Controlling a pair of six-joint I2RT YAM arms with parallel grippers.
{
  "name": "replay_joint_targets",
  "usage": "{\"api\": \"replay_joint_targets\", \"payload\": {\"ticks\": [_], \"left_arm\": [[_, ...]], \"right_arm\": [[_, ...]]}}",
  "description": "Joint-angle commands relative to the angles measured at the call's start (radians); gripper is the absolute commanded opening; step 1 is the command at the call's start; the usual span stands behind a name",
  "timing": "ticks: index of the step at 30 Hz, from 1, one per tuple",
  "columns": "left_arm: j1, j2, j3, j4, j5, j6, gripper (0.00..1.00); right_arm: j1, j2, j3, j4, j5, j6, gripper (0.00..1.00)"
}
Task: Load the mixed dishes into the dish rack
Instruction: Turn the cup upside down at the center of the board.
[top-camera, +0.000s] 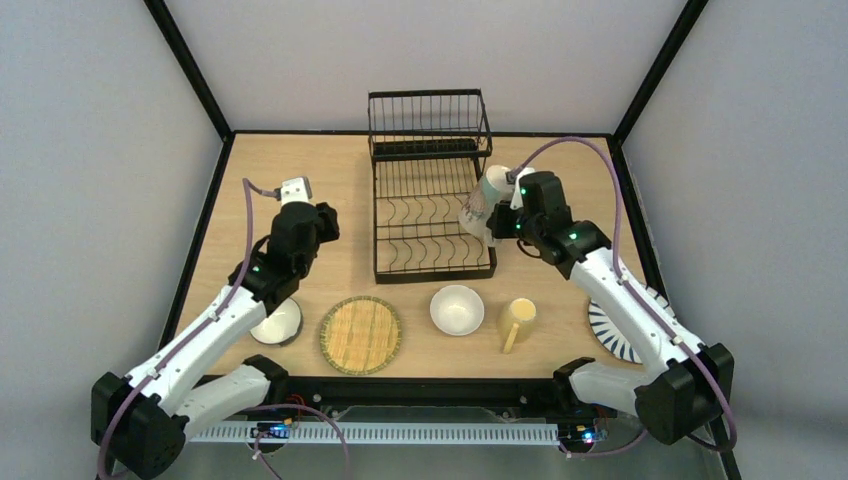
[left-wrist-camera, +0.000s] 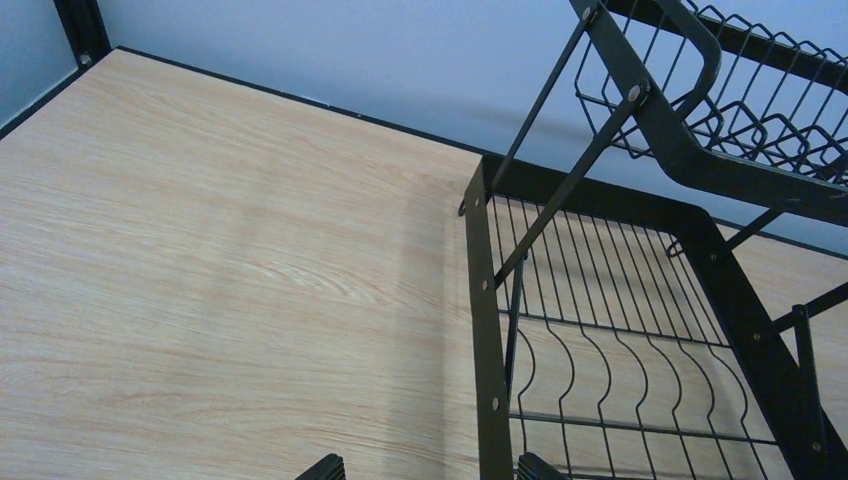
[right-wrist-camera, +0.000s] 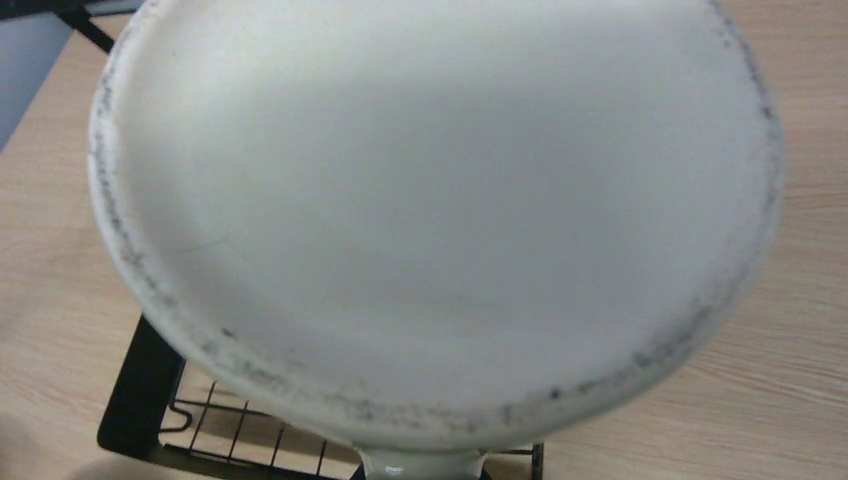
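dish rack (top-camera: 432, 200): matt black metal wire | table (top-camera: 300, 170): smooth pale wood grain | pale mug: smooth glaze, speckled rim

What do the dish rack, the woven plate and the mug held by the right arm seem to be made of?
Dish rack: thin black wire and flat bars, matte, probably coated metal. Woven plate: criss-crossed tan strips, likely bamboo. Pale mug in the right end effector: smooth with a speckled rim, probably glazed ceramic, possibly melamine.

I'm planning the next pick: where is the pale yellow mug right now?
In the top view, the pale yellow mug stands on the table right of centre near the front edge, between the white bowl and the blue-striped plate.
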Motion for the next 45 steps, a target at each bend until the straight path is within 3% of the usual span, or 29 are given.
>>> {"api": "replay_joint_targets", "payload": {"ticks": [1, 6, 14, 25, 45], "left_arm": [[-0.005, -0.020, -0.003, -0.028, 0.010, -0.010, 0.99], [-0.005, -0.026, 0.000, -0.036, 0.010, -0.017, 0.99], [-0.005, -0.037, 0.008, -0.046, 0.020, -0.007, 0.99], [-0.005, -0.013, 0.024, -0.024, 0.074, 0.018, 0.99], [-0.005, 0.003, 0.015, 0.021, 0.112, 0.094, 0.99]], "right_arm": [[0.062, -0.031, -0.003, 0.126, -0.018, 0.012, 0.00], [0.185, 0.033, -0.006, 0.165, 0.059, -0.029, 0.00], [0.259, 0.130, 0.007, 0.243, 0.128, -0.096, 0.00], [0.289, 0.283, 0.001, 0.458, 0.191, -0.248, 0.00], [0.289, 0.611, 0.181, 0.679, 0.198, -0.303, 0.00]]}}
